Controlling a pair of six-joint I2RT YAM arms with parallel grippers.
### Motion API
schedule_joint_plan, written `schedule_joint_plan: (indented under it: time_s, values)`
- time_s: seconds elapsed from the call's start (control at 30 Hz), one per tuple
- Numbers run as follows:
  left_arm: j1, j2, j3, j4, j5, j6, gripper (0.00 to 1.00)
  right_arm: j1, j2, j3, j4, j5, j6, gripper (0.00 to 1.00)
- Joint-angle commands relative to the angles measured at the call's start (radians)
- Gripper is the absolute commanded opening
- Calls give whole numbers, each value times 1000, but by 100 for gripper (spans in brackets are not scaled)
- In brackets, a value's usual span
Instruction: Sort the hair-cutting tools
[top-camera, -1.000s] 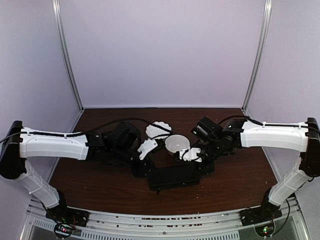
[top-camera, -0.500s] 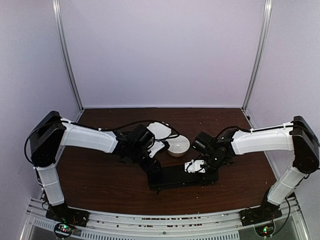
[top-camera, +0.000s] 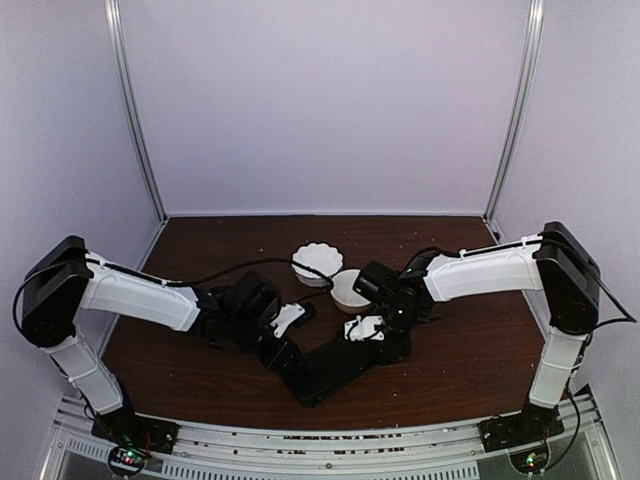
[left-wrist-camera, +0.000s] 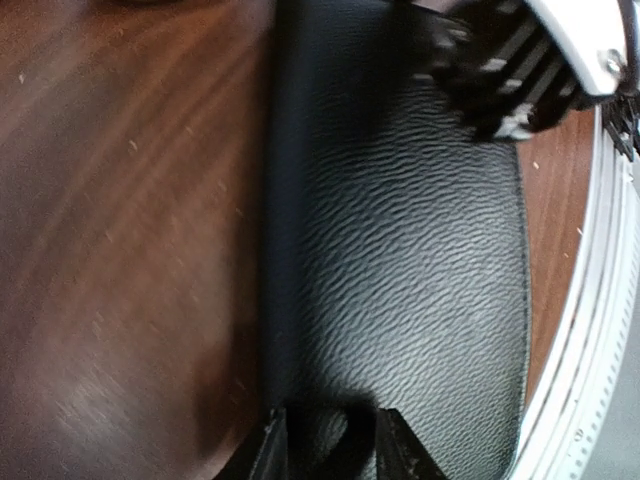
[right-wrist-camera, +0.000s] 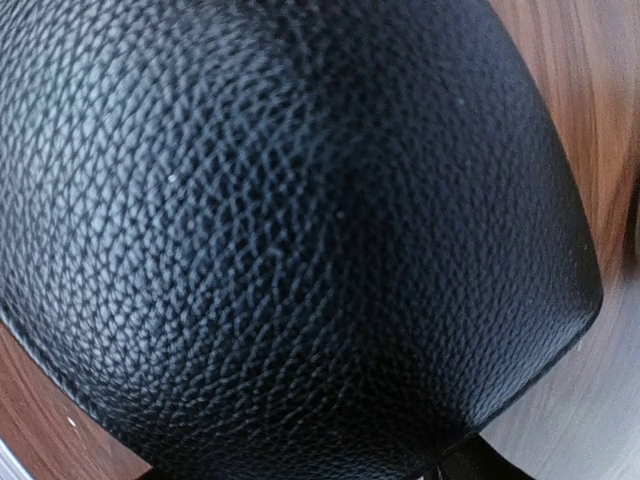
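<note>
Dark wood bench (top-camera: 200, 372), walled in pale lilac on three sides.

Top view: the black case (top-camera: 335, 368) now lies on a diagonal at lower centre. Its left end has swung toward the bottom of the frame, where half a second ago it lay nearly level. The left arm (top-camera: 140, 295) has dropped lower and reaches that near-left corner. The right arm (top-camera: 480, 272) has drawn in toward centre and bears on the upper-right end. The scalloped bowl (top-camera: 318, 262) and plain bowl (top-camera: 348, 290) sit above the case and are unmoved. No scissors or clips are visible on the bench.

Left wrist view: textured case fills the middle, with bare wood to the left. At the bottom edge the left jaws stand close together with a fold of the case edge between them, clamped on it by appearance. The right arm's ribbed tool shows at upper right, on the far end.

Right wrist view: pebbled case skin covers nearly the whole frame. Only a dark sliver of a finger shows at lower right, so I cannot tell how the right jaws stand.

Assessment: the case has been turned and is still closed. The tools are presumably inside, so sorting has not begun.
</note>
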Motion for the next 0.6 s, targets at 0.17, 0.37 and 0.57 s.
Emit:
schedule_joint_plan:
  time_s: [0.17, 0.37, 0.57]
  values:
    - [-181, -155, -81, -80, -215, -169, 34, 109, 209, 323, -49, -89, -9, 61]
    - [-306, -289, -75, -221, -412, -212, 35, 124, 338, 540, -96, -127, 11, 62]
    - [-524, -406, -59, -349, -655, -207, 39, 118, 368, 635, -85, -139, 44, 66]
